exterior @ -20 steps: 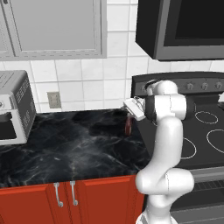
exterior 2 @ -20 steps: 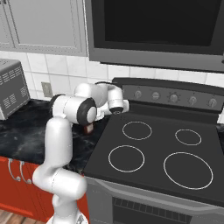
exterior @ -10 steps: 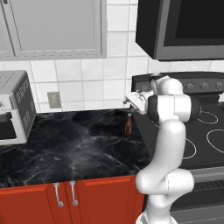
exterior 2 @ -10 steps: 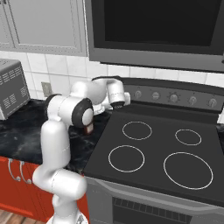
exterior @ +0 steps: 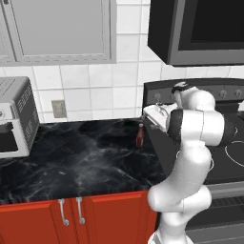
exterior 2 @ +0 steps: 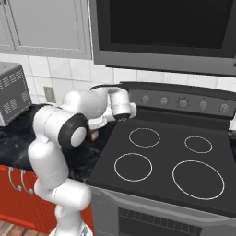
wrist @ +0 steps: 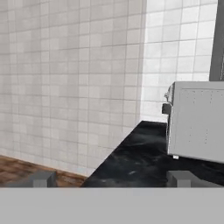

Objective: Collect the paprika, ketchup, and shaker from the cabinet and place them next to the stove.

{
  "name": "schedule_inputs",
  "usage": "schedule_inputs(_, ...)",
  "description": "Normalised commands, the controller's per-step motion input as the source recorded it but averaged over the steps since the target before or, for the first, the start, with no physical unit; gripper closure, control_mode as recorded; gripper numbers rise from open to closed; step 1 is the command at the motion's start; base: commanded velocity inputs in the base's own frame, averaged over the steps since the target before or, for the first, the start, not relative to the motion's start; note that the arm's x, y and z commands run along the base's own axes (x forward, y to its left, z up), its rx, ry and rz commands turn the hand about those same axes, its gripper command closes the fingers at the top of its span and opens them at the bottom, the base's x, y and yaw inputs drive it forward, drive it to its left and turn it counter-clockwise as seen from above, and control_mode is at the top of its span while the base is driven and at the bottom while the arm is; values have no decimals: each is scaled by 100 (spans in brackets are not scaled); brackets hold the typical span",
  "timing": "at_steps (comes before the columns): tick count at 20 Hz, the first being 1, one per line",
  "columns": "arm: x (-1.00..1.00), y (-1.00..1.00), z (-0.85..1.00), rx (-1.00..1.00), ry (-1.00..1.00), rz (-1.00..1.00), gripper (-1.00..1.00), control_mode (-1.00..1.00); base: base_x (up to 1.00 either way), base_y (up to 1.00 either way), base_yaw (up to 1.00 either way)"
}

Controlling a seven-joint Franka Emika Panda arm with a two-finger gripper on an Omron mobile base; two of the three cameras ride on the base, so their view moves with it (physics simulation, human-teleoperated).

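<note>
The ketchup (exterior: 139,136) stands upright on the dark marble tabletop (exterior: 76,152), just beside the left edge of the stove (exterior 2: 170,161). It sits just below and slightly to the left of the end effector (exterior: 155,113), and clear of it. In the hand view the two finger tips stand wide apart with nothing between them, so the end effector (wrist: 111,178) is open and empty. It points along the tabletop toward the toaster oven (wrist: 197,122) and the tiled wall.

Judging from this, the ketchup's placement next to the stove looks done, and the step in hand is the release and pull-away from the bottle. The paprika and the shaker are not to be seen on the tabletop near the stove, so those two probably remain to be fetched.

The next move calls for lifting the end effector clear without brushing the slim bottle, which would tip easily. Then the arm, and likely the base, must turn toward the wall cabinet for the next item. The grey-fronted wall cabinet (exterior: 59,31) overhead is likely the one wanted.
</note>
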Motion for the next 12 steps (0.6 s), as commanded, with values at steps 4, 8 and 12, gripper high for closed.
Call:
schedule_inputs(4, -87, 0, 46, 0, 0, -5, -100, -100, 0, 0, 0)
schedule_inputs(8, -84, 0, 56, 0, 1, -7, -100, -100, 0, 0, 0)
schedule_inputs(12, -80, 0, 67, -1, 8, -11, -100, -100, 0, 0, 0)
